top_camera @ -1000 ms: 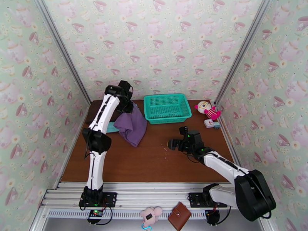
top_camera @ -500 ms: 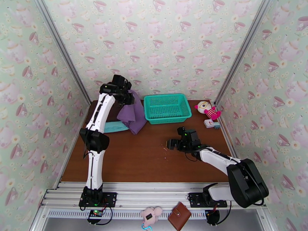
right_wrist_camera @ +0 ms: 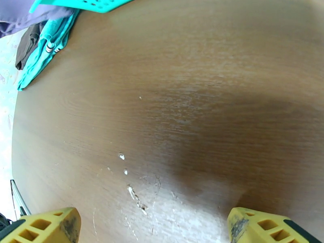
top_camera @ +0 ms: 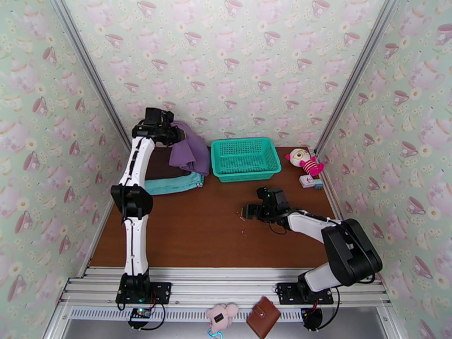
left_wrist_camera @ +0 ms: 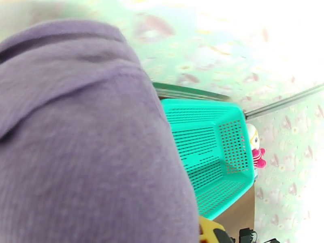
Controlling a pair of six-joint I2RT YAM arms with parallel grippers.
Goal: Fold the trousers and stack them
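Note:
The purple trousers [top_camera: 190, 151] hang bunched in the air at the back left, above the table and just left of the teal mesh basket [top_camera: 245, 158]. My left gripper [top_camera: 172, 133] is raised high near the back wall and shut on their top edge. In the left wrist view the trousers [left_wrist_camera: 81, 138] cover the left half, with the basket [left_wrist_camera: 210, 158] beyond. My right gripper [top_camera: 249, 211] hovers low over the table's middle, open, with nothing between its yellow fingers [right_wrist_camera: 44, 227].
A teal folded garment [top_camera: 173, 183] lies on the table below the trousers, with a dark brown garment [right_wrist_camera: 27, 44] beside it. A doll [top_camera: 304, 161] and a small white object [top_camera: 309, 182] sit at the back right. White specks [right_wrist_camera: 123, 165] mark the wood.
My left arm has lifted the trousers up and back to the left, off the table, uncovering the teal garment. The right gripper has drifted slightly back and left, still open.

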